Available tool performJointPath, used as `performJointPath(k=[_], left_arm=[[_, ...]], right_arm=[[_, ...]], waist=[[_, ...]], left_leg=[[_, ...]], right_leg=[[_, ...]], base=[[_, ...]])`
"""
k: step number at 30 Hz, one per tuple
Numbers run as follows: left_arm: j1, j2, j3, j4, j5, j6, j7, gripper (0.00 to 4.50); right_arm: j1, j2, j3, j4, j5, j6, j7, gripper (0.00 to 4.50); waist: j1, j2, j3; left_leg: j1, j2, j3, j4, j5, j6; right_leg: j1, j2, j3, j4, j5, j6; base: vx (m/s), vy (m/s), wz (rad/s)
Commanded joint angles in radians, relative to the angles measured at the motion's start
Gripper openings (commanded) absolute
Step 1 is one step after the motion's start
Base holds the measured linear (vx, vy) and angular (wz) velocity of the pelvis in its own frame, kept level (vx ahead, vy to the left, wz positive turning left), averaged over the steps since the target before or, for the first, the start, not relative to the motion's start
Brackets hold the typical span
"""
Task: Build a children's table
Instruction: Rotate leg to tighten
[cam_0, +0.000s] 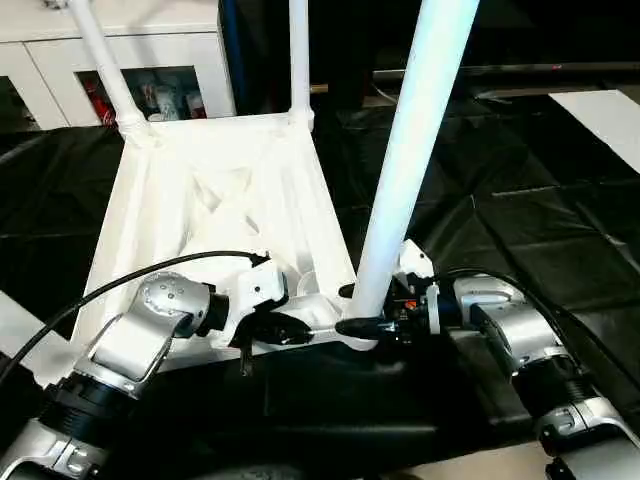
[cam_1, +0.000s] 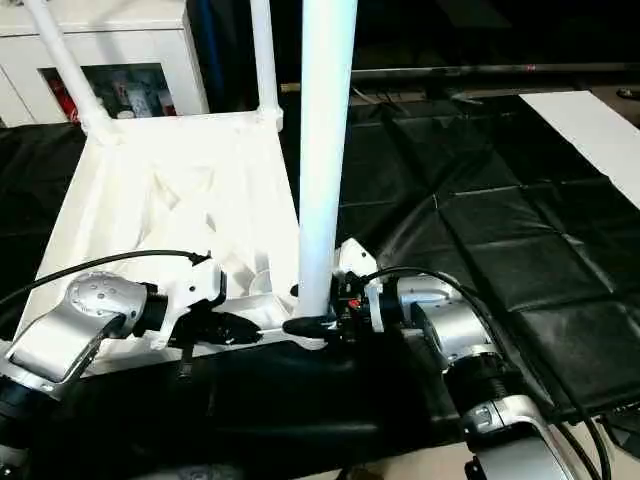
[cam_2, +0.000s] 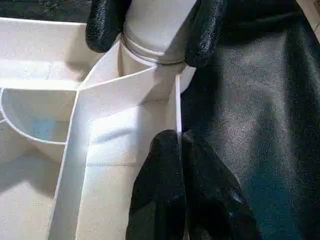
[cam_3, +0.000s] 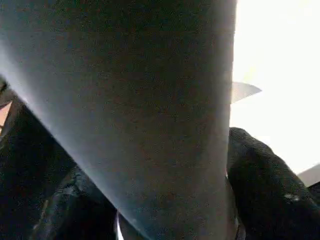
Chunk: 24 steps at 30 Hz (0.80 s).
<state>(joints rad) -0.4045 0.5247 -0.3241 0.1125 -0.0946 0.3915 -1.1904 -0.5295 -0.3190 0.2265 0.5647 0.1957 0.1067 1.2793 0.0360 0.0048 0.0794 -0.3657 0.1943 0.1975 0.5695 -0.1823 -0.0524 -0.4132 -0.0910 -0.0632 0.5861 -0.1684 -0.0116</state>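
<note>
Left tool (cam_0: 285, 328): level, pinched on tabletop (cam_0: 220, 200) rim. Right tool (cam_0: 362, 310): level, clamped around upright leg (cam_0: 410, 160), lower centre.

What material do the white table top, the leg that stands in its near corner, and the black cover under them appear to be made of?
Table top: probably moulded plastic, glossy white; thin ribs cross its underside.
Leg: likely the same plastic, a smooth white tube that catches the light.
Black cover: looks like vinyl or faux leather, quilted into squares, with a dull sheen and wrinkles; the exact material is uncertain.
</note>
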Motion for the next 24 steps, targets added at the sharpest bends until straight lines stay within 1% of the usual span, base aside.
performJointPath(k=[1,2,3,4,5,6,7,8,9,10,11,12,13,14,15,16,17,19,20,21,22,23,24], left_arm=[[0.006,-0.028,-0.010,0.019,0.019,0.028,0.067,0.00],[0.006,-0.028,-0.010,0.019,0.019,0.028,0.067,0.00],[-0.002,-0.062,0.005,0.031,0.028,0.039,0.126,0.00],[-0.002,-0.062,0.005,0.031,0.028,0.039,0.126,0.00],[-0.007,-0.081,0.014,0.034,0.033,0.051,0.161,0.00],[-0.010,-0.094,0.022,0.036,0.035,0.058,0.186,0.00],[-0.020,-0.130,0.041,0.050,0.041,0.076,0.252,0.00],[-0.022,-0.139,0.044,0.054,0.043,0.080,0.268,0.00],[-0.030,-0.180,0.059,0.067,0.053,0.095,0.337,0.00],[-0.030,-0.185,0.061,0.068,0.054,0.097,0.345,0.00],[-0.030,-0.223,0.078,0.072,0.052,0.110,0.399,0.00],[-0.027,-0.240,0.084,0.075,0.050,0.108,0.421,0.00],[-0.026,-0.247,0.086,0.076,0.050,0.107,0.429,0.00],[-0.021,-0.268,0.084,0.079,0.051,0.105,0.449,0.00],[-0.016,-0.286,0.075,0.074,0.056,0.108,0.462,0.00],[-0.014,-0.306,0.068,0.068,0.057,0.113,0.476,0.00],[-0.017,-0.322,0.068,0.071,0.054,0.118,0.484,0.00],[-0.038,-0.356,0.046,0.099,0.074,0.108,0.507,0.00],[-0.047,-0.368,0.044,0.103,0.075,0.108,0.515,0.00],[-0.053,-0.377,0.045,0.106,0.074,0.110,0.522,0.00],[-0.056,-0.380,0.045,0.107,0.073,0.110,0.523,0.00],[-0.068,-0.391,0.045,0.113,0.070,0.109,0.526,0.00],[-0.074,-0.390,0.041,0.116,0.071,0.103,0.523,0.00]], right_arm=[[0.006,0.025,-0.002,0.021,-0.021,0.005,-0.067,2.68],[0.006,0.025,-0.002,0.021,-0.021,0.005,-0.067,2.68],[0.023,0.046,-0.021,0.022,-0.021,0.002,-0.134,2.63],[0.023,0.046,-0.021,0.022,-0.021,0.002,-0.134,2.62],[0.033,0.062,-0.037,0.022,-0.025,-0.001,-0.186,2.61],[0.038,0.081,-0.049,0.027,-0.030,-0.008,-0.239,2.60],[0.044,0.129,-0.081,0.059,-0.048,-0.030,-0.382,2.59],[0.045,0.141,-0.087,0.067,-0.052,-0.035,-0.417,2.59],[0.050,0.183,-0.112,0.097,-0.068,-0.055,-0.548,2.58],[0.050,0.189,-0.116,0.099,-0.068,-0.055,-0.562,2.58],[0.055,0.239,-0.144,0.114,-0.065,-0.055,-0.674,2.58],[0.056,0.268,-0.158,0.121,-0.063,-0.055,-0.726,2.58],[0.056,0.279,-0.162,0.123,-0.062,-0.055,-0.745,2.58],[0.059,0.314,-0.172,0.125,-0.059,-0.053,-0.793,2.58],[0.063,0.341,-0.175,0.123,-0.062,-0.052,-0.827,2.58],[0.066,0.370,-0.172,0.118,-0.069,-0.051,-0.860,2.58],[0.067,0.389,-0.162,0.116,-0.078,-0.058,-0.874,2.58],[0.072,0.440,-0.111,0.106,-0.110,-0.093,-0.873,2.58],[0.075,0.450,-0.098,0.099,-0.112,-0.096,-0.863,2.58],[0.076,0.457,-0.091,0.097,-0.114,-0.099,-0.862,2.93],[0.076,0.458,-0.091,0.095,-0.110,-0.098,-0.856,3.13],[0.075,0.465,-0.094,0.087,-0.089,-0.092,-0.830,3.13],[0.074,0.457,-0.089,0.086,-0.094,-0.094,-0.818,3.27]], waist=[[0.005,0.020,-0.054],[0.002,0.014,-0.053],[0.003,0.014,-0.052],[0.003,0.018,-0.048],[0.001,0.018,-0.048],[0.003,0.035,-0.047],[-0.002,0.034,-0.041],[-0.007,0.029,-0.040],[-0.010,0.024,-0.041],[-0.013,0.026,-0.036],[-0.018,0.037,-0.037],[-0.022,0.033,-0.036],[-0.026,0.035,-0.035],[-0.028,0.043,-0.035],[-0.035,0.038,-0.034],[-0.036,0.039,-0.033],[-0.037,0.040,-0.032],[-0.037,0.035,-0.031],[-0.037,0.037,-0.031],[-0.036,0.034,-0.030],[-0.037,0.036,-0.030],[-0.036,0.033,-0.033],[-0.035,0.038,-0.033]], left_leg=[[0.016,0.038,-0.013,-0.068,-0.246,0.028],[0.016,0.038,-0.012,-0.069,-0.257,0.026],[0.014,0.036,-0.014,-0.069,-0.270,0.021],[0.015,0.036,-0.014,-0.072,-0.286,0.014],[0.017,0.035,-0.016,-0.073,-0.311,0.009],[0.017,0.035,-0.018,-0.074,-0.322,0.001],[0.015,0.034,-0.020,-0.077,-0.346,-0.013],[0.012,0.032,-0.023,-0.079,-0.362,-0.019],[0.008,0.029,-0.030,-0.081,-0.376,-0.026],[0.008,0.028,-0.031,-0.082,-0.379,-0.028],[0.015,0.026,-0.035,-0.081,-0.403,-0.027],[0.015,0.025,-0.034,-0.081,-0.407,-0.025],[0.015,0.023,-0.036,-0.081,-0.420,-0.024],[0.017,0.022,-0.037,-0.081,-0.427,-0.024],[0.017,0.021,-0.038,-0.080,-0.445,-0.018],[0.018,0.021,-0.037,-0.081,-0.446,-0.014],[0.019,0.021,-0.038,-0.081,-0.452,-0.013],[0.021,0.021,-0.039,-0.083,-0.464,-0.008],[0.021,0.022,-0.039,-0.084,-0.464,-0.007],[0.022,0.022,-0.038,-0.085,-0.464,-0.003],[0.022,0.022,-0.037,-0.086,-0.468,-0.002],[0.022,0.022,-0.037,-0.087,-0.466,0.000],[0.021,0.024,-0.040,-0.089,-0.465,0.001]], right_leg=[[0.045,-0.047,0.044,-0.063,-0.253,-0.257],[0.043,-0.046,0.044,-0.067,-0.257,-0.255],[0.046,-0.047,0.044,-0.067,-0.275,-0.251],[0.041,-0.046,0.044,-0.073,-0.304,-0.243],[0.042,-0.046,0.043,-0.077,-0.342,-0.230],[0.042,-0.048,0.042,-0.077,-0.357,-0.226],[0.039,-0.048,0.041,-0.083,-0.391,-0.209],[0.041,-0.048,0.037,-0.085,-0.421,-0.199],[0.047,-0.049,0.032,-0.086,-0.478,-0.168],[0.043,-0.050,0.032,-0.091,-0.505,-0.154],[0.040,-0.052,0.028,-0.100,-0.560,-0.130],[0.038,-0.051,0.027,-0.106,-0.568,-0.123],[0.035,-0.050,0.025,-0.109,-0.581,-0.116],[0.033,-0.050,0.024,-0.110,-0.587,-0.112],[0.032,-0.047,0.021,-0.114,-0.596,-0.106],[0.028,-0.047,0.024,-0.115,-0.595,-0.103],[0.027,-0.047,0.023,-0.117,-0.600,-0.101],[0.023,-0.046,0.022,-0.120,-0.609,-0.089],[0.023,-0.047,0.023,-0.121,-0.604,-0.088],[0.022,-0.046,0.024,-0.120,-0.595,-0.089],[0.022,-0.045,0.024,-0.120,-0.587,-0.091],[0.025,-0.045,0.023,-0.120,-0.581,-0.092],[0.027,-0.046,0.023,-0.118,-0.568,-0.096]], base=[[0.000,0.000,0.00],[0.000,0.000,0.00],[0.000,0.000,0.00],[0.000,0.000,0.00],[0.000,0.000,0.00],[0.000,0.000,0.00],[0.000,0.000,0.00],[0.000,0.000,0.00],[0.000,0.000,0.00],[0.000,0.000,0.00],[0.000,0.000,0.00],[0.000,0.000,0.00],[0.000,0.000,0.00],[0.000,0.000,0.00],[0.000,0.000,0.00],[0.000,0.000,0.00],[0.000,0.000,0.00],[0.000,0.000,0.00],[0.000,0.000,0.00],[0.000,0.000,0.00],[0.000,0.000,0.00],[0.000,0.000,0.00],[0.000,0.000,0.00]])
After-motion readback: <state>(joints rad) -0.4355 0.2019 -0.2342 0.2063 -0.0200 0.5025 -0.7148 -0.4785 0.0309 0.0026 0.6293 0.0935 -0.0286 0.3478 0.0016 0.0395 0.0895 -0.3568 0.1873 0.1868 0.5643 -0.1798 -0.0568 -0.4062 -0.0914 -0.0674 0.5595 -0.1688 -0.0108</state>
